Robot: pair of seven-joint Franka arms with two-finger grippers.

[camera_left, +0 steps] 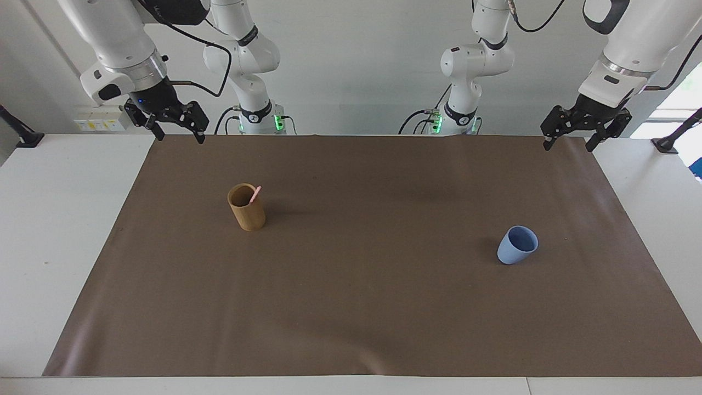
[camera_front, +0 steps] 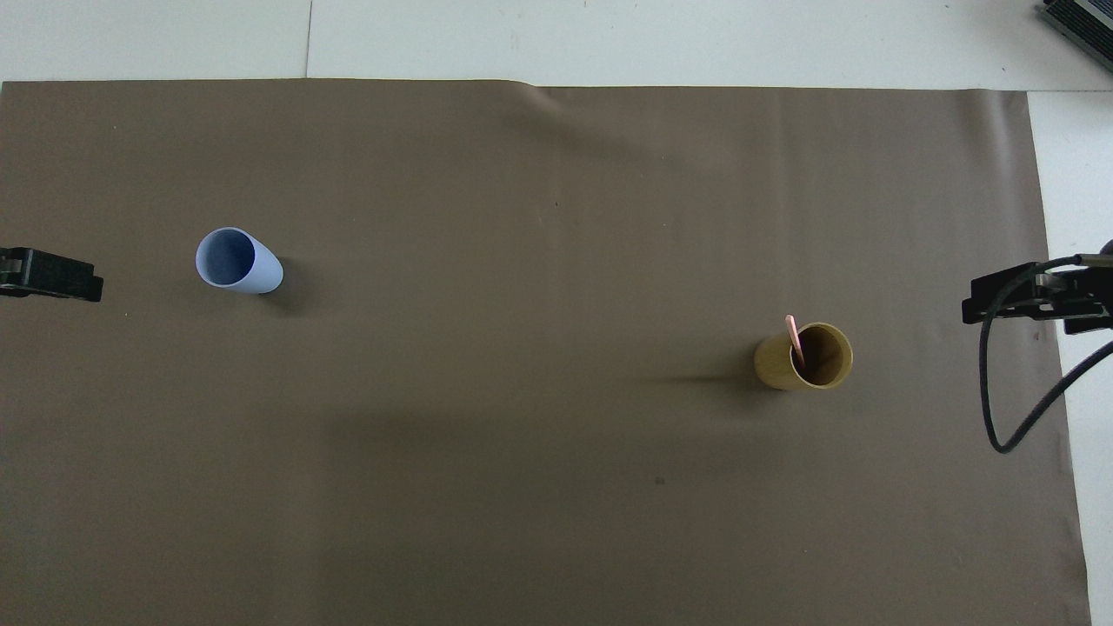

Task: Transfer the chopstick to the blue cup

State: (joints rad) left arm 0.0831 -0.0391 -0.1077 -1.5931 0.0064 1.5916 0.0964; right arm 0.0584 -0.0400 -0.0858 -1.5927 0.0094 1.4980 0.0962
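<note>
A pale-pink chopstick [camera_left: 255,193] [camera_front: 793,334] leans inside a tan bamboo-coloured cup [camera_left: 248,215] [camera_front: 804,360] toward the right arm's end of the table. The light-blue cup [camera_left: 516,246] [camera_front: 236,261] stands upright and empty toward the left arm's end. My right gripper [camera_left: 181,137] [camera_front: 1026,297] hangs open over the mat's corner by its own base, apart from the tan cup. Over the mat's other robot-side corner, my left gripper [camera_left: 567,145] [camera_front: 52,276] is open and holds nothing, well away from the blue cup.
A brown mat [camera_left: 384,307] [camera_front: 522,522] covers most of the white table. A black cable [camera_front: 1009,409] loops down from the right wrist at the mat's edge. A wide stretch of mat lies between the two cups.
</note>
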